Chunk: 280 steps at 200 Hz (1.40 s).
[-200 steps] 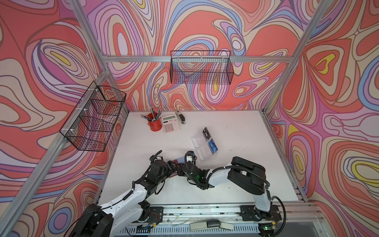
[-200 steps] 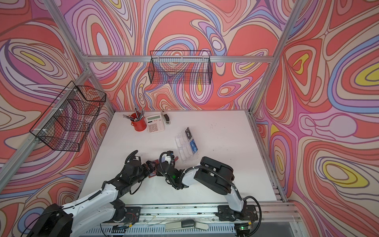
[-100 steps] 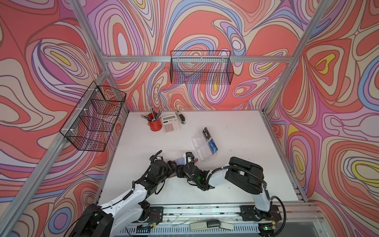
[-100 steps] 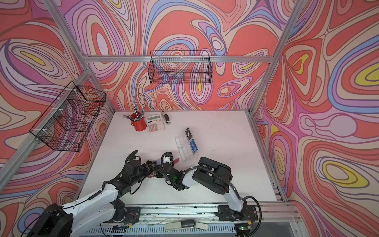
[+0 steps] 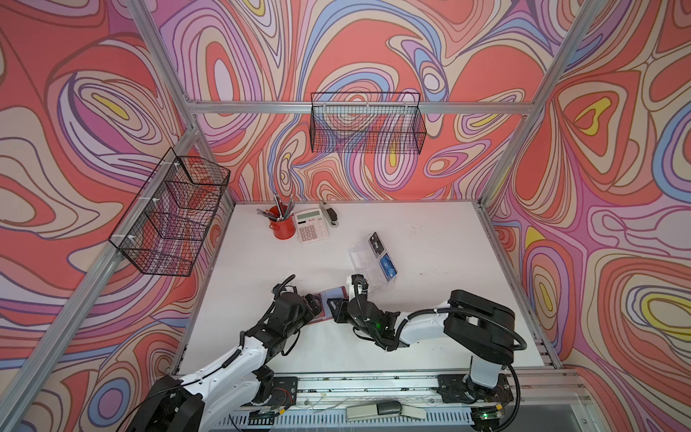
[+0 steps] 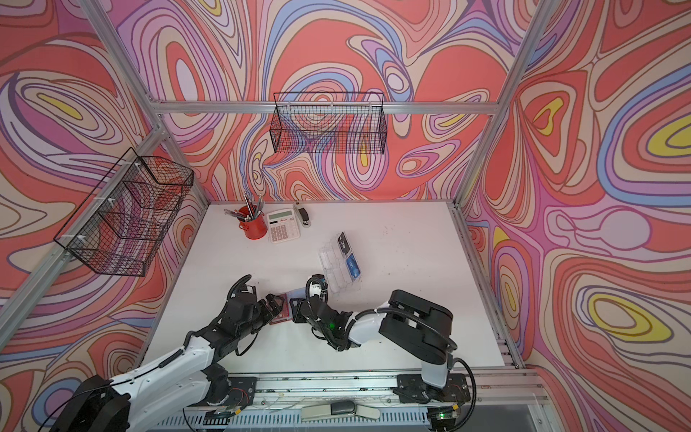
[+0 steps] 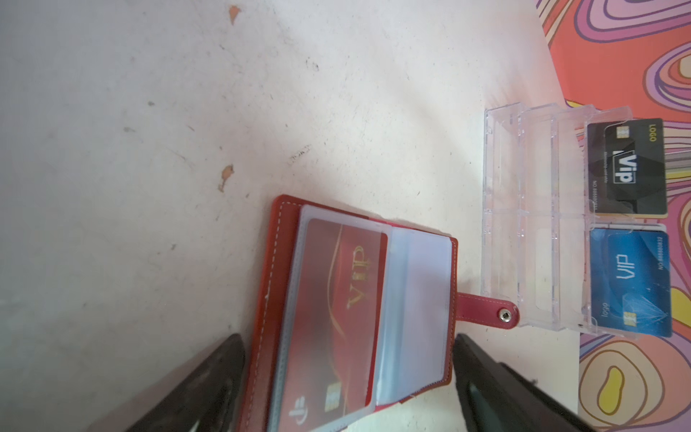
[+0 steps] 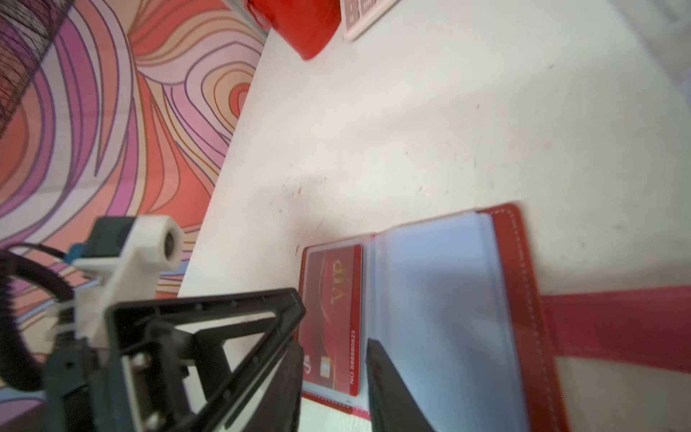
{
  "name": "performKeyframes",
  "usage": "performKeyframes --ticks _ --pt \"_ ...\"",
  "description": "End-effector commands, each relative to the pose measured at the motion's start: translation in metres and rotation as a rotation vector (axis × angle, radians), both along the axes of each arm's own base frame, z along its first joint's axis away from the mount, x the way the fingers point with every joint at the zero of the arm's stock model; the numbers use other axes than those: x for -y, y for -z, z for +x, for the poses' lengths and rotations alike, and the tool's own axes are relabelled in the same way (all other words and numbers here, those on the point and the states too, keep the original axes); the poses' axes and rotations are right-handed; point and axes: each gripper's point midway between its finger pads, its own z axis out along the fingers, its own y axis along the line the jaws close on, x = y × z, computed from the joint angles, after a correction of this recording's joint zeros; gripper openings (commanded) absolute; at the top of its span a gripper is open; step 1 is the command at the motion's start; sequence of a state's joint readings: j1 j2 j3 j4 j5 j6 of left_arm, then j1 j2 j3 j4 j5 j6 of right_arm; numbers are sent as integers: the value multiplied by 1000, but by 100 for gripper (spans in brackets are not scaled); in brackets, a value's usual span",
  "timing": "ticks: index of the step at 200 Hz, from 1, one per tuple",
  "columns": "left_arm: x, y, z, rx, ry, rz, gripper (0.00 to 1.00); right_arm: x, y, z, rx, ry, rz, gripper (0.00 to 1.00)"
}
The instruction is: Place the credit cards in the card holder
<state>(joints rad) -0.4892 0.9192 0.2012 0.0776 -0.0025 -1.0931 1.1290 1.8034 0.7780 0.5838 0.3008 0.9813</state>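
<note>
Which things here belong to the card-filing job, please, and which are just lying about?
Job: card holder, red card already sleeved, black card, blue card, clear stand holding those two.
Lying about: pen cup, calculator, stapler.

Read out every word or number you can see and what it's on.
"VIP", "LOGO": black card, clear stand.
"VIP", "logo": blue card, same stand.
"VIP": red card in the card holder.
"NO" plus digits on each card: digits too blurred.
Keys of the calculator: too small.
</note>
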Motion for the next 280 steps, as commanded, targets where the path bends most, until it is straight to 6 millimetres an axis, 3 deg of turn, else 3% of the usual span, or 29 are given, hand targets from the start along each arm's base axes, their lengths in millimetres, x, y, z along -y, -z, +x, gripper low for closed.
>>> performKeyframes --ticks 1,63,142,209,280 --pt "-15 20 -16 -70 -30 52 89 27 27 2 -23 75 -134 33" --pt "-16 20 -17 -60 -37 45 89 28 46 12 -53 80 -219 34" --pt "-14 23 -17 -80 -26 50 89 14 59 14 -78 38 -225 33" --pt "-13 25 -17 -90 -21 57 89 26 46 18 -53 75 -239 32" --pt "-12 26 -16 -94 -18 51 89 29 56 18 -65 82 -265 32"
